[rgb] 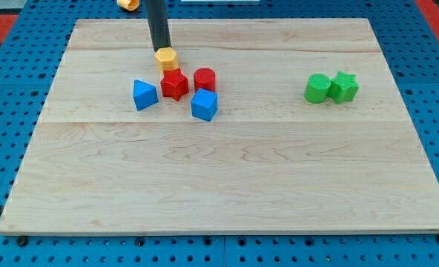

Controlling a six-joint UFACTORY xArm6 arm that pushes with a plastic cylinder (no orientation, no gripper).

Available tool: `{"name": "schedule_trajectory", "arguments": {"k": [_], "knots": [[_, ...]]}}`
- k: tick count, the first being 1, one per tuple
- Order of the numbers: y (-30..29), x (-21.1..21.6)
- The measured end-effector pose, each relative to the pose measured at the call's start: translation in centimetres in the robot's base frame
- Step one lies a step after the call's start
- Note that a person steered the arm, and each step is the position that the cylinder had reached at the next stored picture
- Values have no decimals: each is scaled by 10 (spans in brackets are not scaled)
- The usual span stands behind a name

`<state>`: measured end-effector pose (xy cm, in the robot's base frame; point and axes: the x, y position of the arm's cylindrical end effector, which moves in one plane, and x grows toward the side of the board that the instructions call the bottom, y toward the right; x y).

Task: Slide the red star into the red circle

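The red star point(174, 84) lies on the wooden board point(227, 185) at the upper left. The red circle point(205, 78) stands just to its right, very close or touching. My tip point(161, 50) is above the star in the view, right at the top of a yellow block point(166, 58) that sits between the tip and the star. The yellow block touches or nearly touches the star's top.
A blue triangular block point(144, 94) lies left of the star. A blue cube point(204, 104) lies below the red circle. A green circle point(317, 88) and a green star point(344, 87) sit together at the right. A yellow piece point(127, 4) lies beyond the board's top edge.
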<state>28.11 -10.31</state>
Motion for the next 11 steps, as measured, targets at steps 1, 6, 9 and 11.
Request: {"name": "schedule_trajectory", "arguments": {"k": [1, 6, 9, 11], "knots": [[-8, 3], [-48, 68], [-2, 80], [-43, 73]]}}
